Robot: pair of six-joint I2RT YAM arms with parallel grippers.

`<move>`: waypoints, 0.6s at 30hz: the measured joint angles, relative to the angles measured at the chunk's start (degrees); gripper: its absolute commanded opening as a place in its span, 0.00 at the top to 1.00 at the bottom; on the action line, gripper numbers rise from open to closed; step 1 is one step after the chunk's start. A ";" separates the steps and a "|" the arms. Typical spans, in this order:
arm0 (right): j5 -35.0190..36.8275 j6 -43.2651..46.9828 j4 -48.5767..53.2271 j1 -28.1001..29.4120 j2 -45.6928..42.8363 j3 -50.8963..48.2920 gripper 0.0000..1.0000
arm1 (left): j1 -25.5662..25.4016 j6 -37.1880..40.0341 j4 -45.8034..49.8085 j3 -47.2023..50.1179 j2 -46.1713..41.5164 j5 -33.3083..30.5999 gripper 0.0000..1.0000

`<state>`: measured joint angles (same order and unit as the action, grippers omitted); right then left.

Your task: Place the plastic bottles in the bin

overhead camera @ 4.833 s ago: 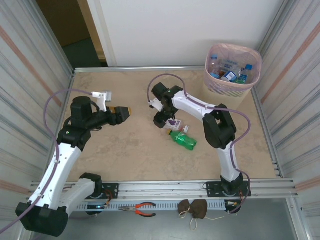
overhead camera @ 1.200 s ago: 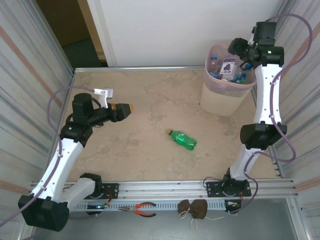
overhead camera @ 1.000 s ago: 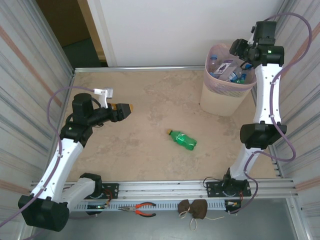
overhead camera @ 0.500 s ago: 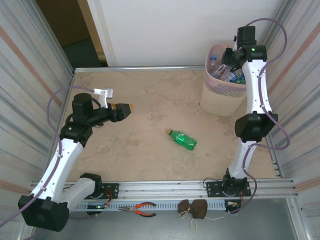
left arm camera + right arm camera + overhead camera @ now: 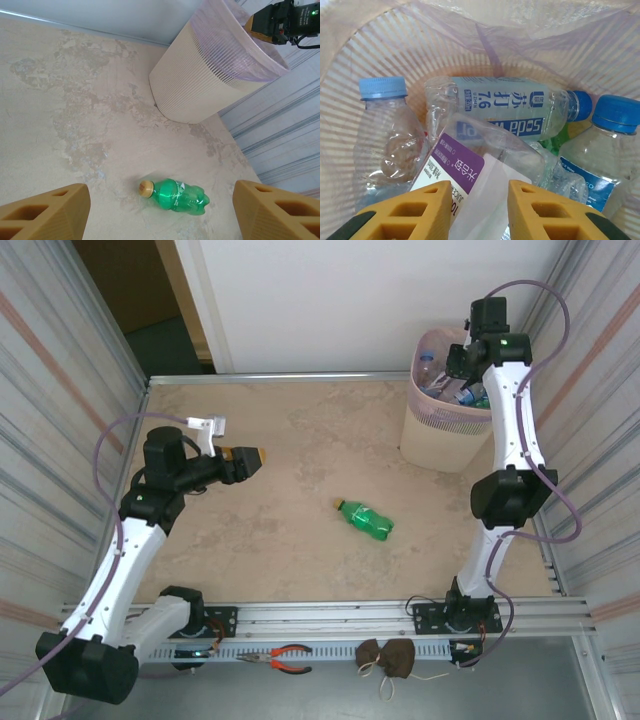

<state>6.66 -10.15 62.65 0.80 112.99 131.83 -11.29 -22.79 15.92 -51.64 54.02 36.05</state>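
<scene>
One green plastic bottle (image 5: pixel 365 519) with a tan cap lies on its side mid-table; in the left wrist view this bottle (image 5: pixel 175 195) is below and between the wide-apart fingers. My left gripper (image 5: pixel 250 457) (image 5: pixel 160 205) hovers open and empty at the left. The pale-pink bin (image 5: pixel 430 435) (image 5: pixel 200 85) stands at the back right. My right gripper (image 5: pixel 456 360) (image 5: pixel 480 207) hangs inside its mouth, jaws drawn close, gripping nothing. Beneath it a purple-labelled bottle (image 5: pixel 465 162) rests on a soda bottle (image 5: pixel 520 107) and blue-capped clear bottles (image 5: pixel 385 130).
Corrugated metal walls close in both sides. A metal rail runs along the near edge, with red-handled pliers (image 5: pixel 285 658) and brown pouches (image 5: pixel 388 657) in front of it. The bin's thin liner (image 5: pixel 490 45) drapes over its slatted wall.
The right gripper has let the purple-labelled bottle drop into the bin and closed its jaws. The right arm swung a little left over the bin. The left arm stayed still.
</scene>
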 measured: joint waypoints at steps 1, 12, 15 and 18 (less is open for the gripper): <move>0.07 0.04 0.11 0.09 -0.07 0.00 0.68 | 0.00 0.00 0.02 0.00 -0.04 0.00 0.25; 4.07 1.88 8.76 2.47 -0.15 3.52 0.65 | 0.00 -0.22 -0.09 0.02 -1.49 0.00 0.24; 4.22 1.90 9.18 2.47 -0.15 3.52 0.66 | 0.00 -0.26 -0.59 0.04 -1.49 0.00 0.24; 4.20 1.90 9.40 2.47 -0.17 3.58 0.66 | 0.00 -0.26 -1.14 0.04 -1.49 0.04 0.24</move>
<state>10.85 -8.25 72.05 3.27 112.81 135.41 -11.29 -23.05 14.79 -51.59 52.53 36.10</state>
